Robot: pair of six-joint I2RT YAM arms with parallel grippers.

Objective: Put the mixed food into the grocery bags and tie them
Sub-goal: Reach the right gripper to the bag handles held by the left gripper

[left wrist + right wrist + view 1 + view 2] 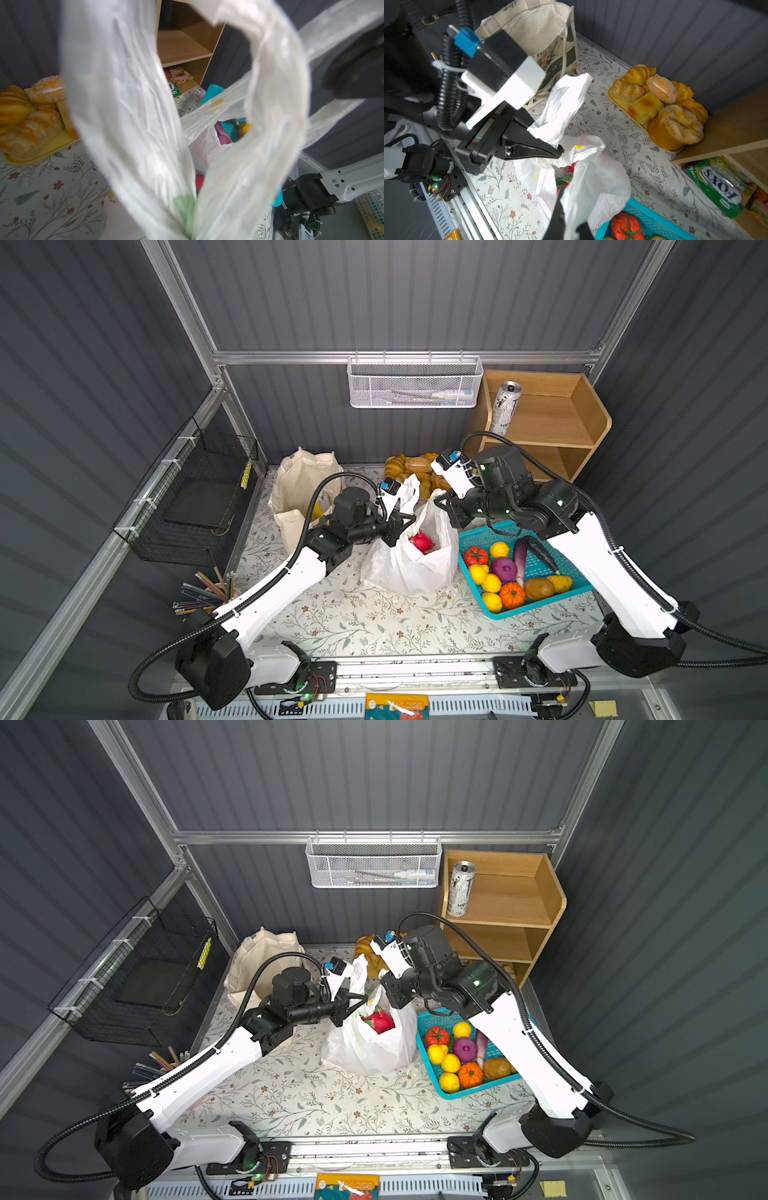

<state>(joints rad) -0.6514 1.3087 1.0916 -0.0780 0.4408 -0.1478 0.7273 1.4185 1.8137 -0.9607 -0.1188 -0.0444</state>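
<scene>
**A:** Where is the thin translucent white plastic carrier bag [407, 568]?

**B:** It stands mid-worktop [353, 622], mouth up, between the cream canvas tote [299, 485] and the turquoise plastic mesh basket [540, 605], just beside the basket. A pink-red dragon fruit [422, 541] lies inside it.

**A:** And the claws?

**B:** The left claw [560, 148] is pinched tight on one handle loop, which stands up above the bag's mouth. The right claw [571, 225] is closed as well, with the other handle's film caught between its fingers.

**A:** And the tall silver-white drink can [505, 408]?

**B:** It is upright on the upper shelf of the wooden shelf unit [590, 406], well apart from both bags.

**A:** Is there anything in the tote?

**B:** Something yellow shows in its mouth behind the left arm. It's too hidden to tell whether it's a snack packet.
</scene>
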